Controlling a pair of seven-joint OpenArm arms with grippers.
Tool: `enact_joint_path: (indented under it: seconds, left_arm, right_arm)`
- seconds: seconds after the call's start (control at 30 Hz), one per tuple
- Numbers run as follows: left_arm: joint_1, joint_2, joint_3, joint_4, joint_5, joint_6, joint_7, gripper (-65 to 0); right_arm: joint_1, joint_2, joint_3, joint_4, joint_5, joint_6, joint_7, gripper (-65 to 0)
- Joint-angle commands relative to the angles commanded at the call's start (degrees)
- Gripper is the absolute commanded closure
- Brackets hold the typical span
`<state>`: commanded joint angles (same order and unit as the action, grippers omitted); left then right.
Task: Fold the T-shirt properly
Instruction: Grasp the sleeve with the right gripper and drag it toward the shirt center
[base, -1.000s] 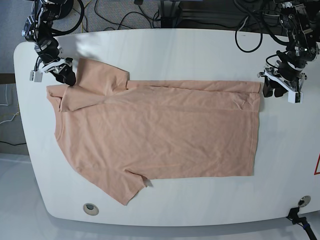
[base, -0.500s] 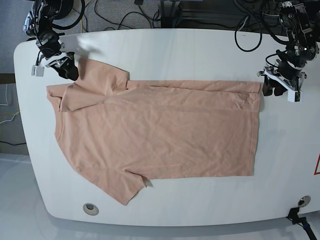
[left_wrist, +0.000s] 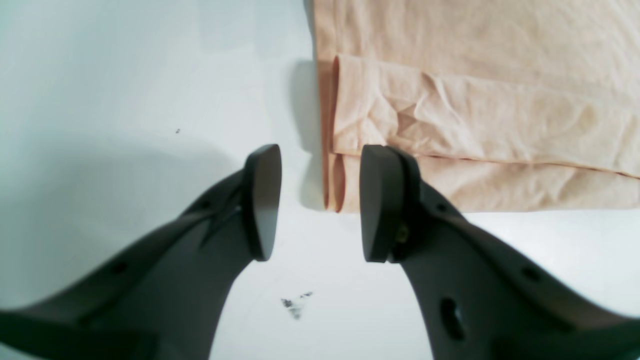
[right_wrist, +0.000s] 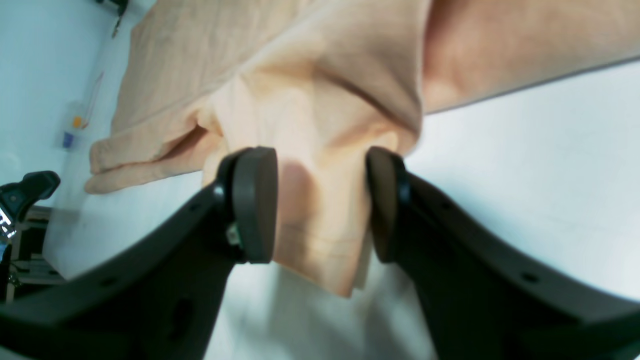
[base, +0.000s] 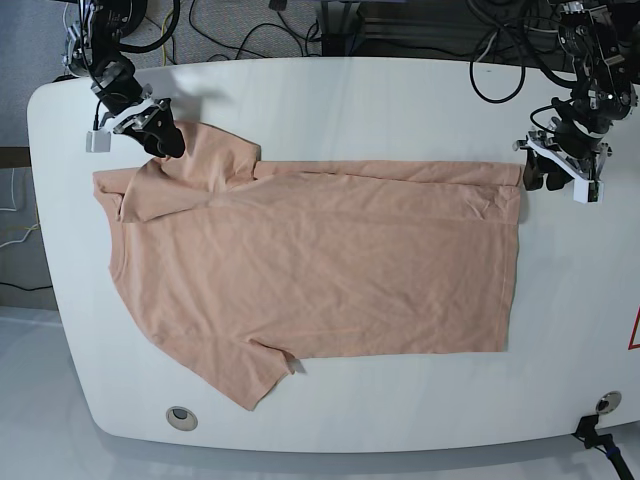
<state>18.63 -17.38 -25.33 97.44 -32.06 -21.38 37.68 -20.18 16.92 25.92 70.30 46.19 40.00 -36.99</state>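
The peach T-shirt (base: 320, 260) lies spread flat on the white table (base: 350, 100), with its collar at the left and its hem at the right. My right gripper (base: 160, 140) is at the far sleeve's outer edge. In the right wrist view (right_wrist: 320, 205) its jaws stand apart with bunched sleeve cloth (right_wrist: 320, 150) between the pads. My left gripper (base: 537, 175) is at the far hem corner. In the left wrist view (left_wrist: 320, 205) it is open, and the folded corner of the shirt (left_wrist: 340, 185) lies just past and between its fingertips.
Cables (base: 250, 30) lie beyond the table's far edge. A round hole (base: 180, 416) sits in the table near the front left. A small dark smudge (left_wrist: 296, 304) marks the table under the left gripper. The table's far edge is behind the left gripper.
My right gripper has moved from the shoulder near the collar, back and to the right, onto the far sleeve's edge. The left gripper has hardly moved.
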Motion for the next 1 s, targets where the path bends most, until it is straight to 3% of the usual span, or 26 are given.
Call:
enact_joint_path:
  seconds: [0.07,0.17,0.2,0.33,0.5,0.7,1.0]
  left_arm:
    - [0.1,-0.1,-0.2,0.0,-0.2,-0.1,0.0,-24.0]
    - [0.3,0.0,-0.3,0.0,-0.2,-0.1,0.5,-23.8]
    - [0.4,-0.2,-0.1,0.1,0.4,0.3,0.9,-24.9]
    - [0.3,0.0,-0.2,0.2,0.4,0.3,1.1,-24.9]
    - [0.2,-0.1,-0.2,0.1,0.3,0.2,1.2,-25.1]
    - [0.2,-0.2,-0.4,0.1,0.0,0.1,1.3,-25.1]
    - [0.2,-0.5,-0.6,0.0,0.0,0.2,1.7,-25.3]
  right_arm:
    - [-0.1,0.0,0.1,-0.1,0.4,0.00,0.0,-26.7]
    - [0.4,0.0,-0.2,-0.2,0.6,0.00,-0.2,-15.3]
    - [0.8,0.7,-0.1,1.1,5.8,0.00,3.1,-25.5]
    - [1.3,0.8,-0.9,1.2,6.9,0.00,2.9,-21.3]
    - [2.5,1.0,-1.0,1.3,7.7,0.00,1.6,0.0]
    - [7.3,0.9,-2.2,3.3,7.1,0.00,-1.1,0.0]
    - [15.2,-2.6,-8.8,10.2,-5.8,0.00,-1.6,0.0]
